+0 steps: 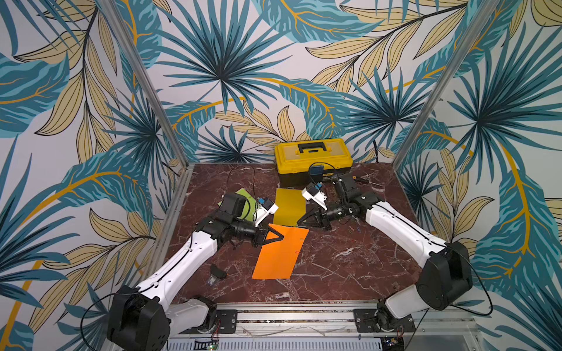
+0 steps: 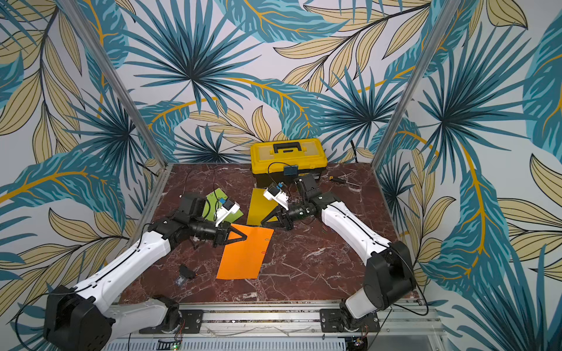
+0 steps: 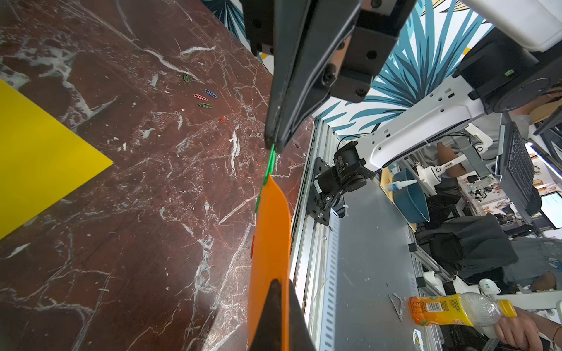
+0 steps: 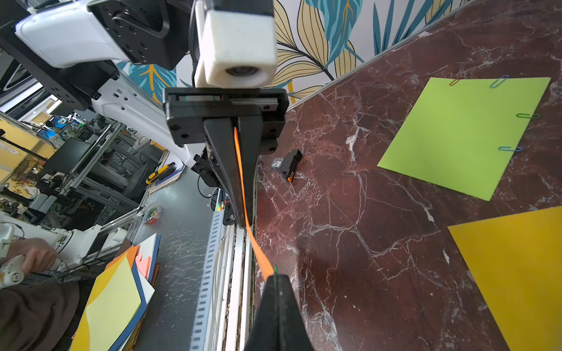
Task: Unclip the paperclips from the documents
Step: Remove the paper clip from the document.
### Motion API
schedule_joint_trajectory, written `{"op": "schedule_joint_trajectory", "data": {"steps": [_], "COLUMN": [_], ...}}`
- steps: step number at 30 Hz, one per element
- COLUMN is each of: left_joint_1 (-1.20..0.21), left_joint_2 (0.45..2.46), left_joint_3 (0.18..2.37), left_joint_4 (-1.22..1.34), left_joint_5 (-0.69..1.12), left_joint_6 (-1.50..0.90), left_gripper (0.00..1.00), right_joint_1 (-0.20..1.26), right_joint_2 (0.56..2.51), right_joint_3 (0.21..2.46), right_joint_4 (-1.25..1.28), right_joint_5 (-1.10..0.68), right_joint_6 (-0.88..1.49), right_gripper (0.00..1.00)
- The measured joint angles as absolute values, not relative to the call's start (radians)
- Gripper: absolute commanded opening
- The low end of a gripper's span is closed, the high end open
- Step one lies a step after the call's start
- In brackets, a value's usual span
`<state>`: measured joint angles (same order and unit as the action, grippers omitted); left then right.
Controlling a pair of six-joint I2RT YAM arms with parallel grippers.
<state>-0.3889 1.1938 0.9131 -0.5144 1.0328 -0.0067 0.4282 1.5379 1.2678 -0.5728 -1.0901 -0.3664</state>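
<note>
1. While both arms lean in low over the marble table (image 1: pixel 334 273), a yellow toolbox (image 1: pixel 313 158) stands at the back edge. A screwdriver (image 2: pixel 337 180) lies just beside it, toward the right.
2. A small black object (image 1: pixel 217 272) lies near the left arm, apart from the sheets.
3. The lime green sheet (image 4: pixel 465 133) lies flat at the back left. In both top views the left arm's wrist covers a large part of it. The right wrist view shows four clips (image 4: pixel 510 149) sitting on its edges.
4. The yellow sheet (image 1: pixel 289 206) lies flat between the two wrists.
5. Some loose paperclips (image 3: pixel 205 97) lie together on the bare table, close to the right arm.
6. The orange sheet (image 1: pixel 279 255) hangs in front of the yellow one, held up off the table by the left gripper. A red clip (image 1: pixel 299 252) sits on its right edge.
7. The left gripper (image 1: pixel 281 235) reaches in from the left, nearly level. Its jaws are pressed together on the far left corner of the orange sheet, and the right wrist view shows the paper running between them.
8. The right gripper (image 1: pixel 298 224) comes from the right and points toward the left one, tips near each other. Its jaws are closed and pinch a green paperclip (image 3: pixel 269 165), whose free end touches the corner of the orange sheet.
</note>
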Motion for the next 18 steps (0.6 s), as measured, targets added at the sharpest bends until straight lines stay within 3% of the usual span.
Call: {"op": "schedule_joint_trajectory", "data": {"steps": [10, 18], "left_joint_1": [-0.389, -0.389], "left_joint_2": [1.193, 1.181], "left_joint_3": [0.913, 0.914], "left_joint_4": [-0.518, -0.521], "left_joint_5": [1.005, 0.954], "left_joint_6": [-0.007, -0.012], "left_gripper": [0.00, 0.00], "right_joint_1": [0.390, 0.277], "right_joint_2": [1.507, 1.451], "right_joint_3": [1.216, 1.040], "right_joint_4": [-0.457, -0.263], "right_joint_5": [-1.024, -0.853], "right_joint_6": [-0.241, 0.035], "right_gripper": [0.00, 0.00]}}
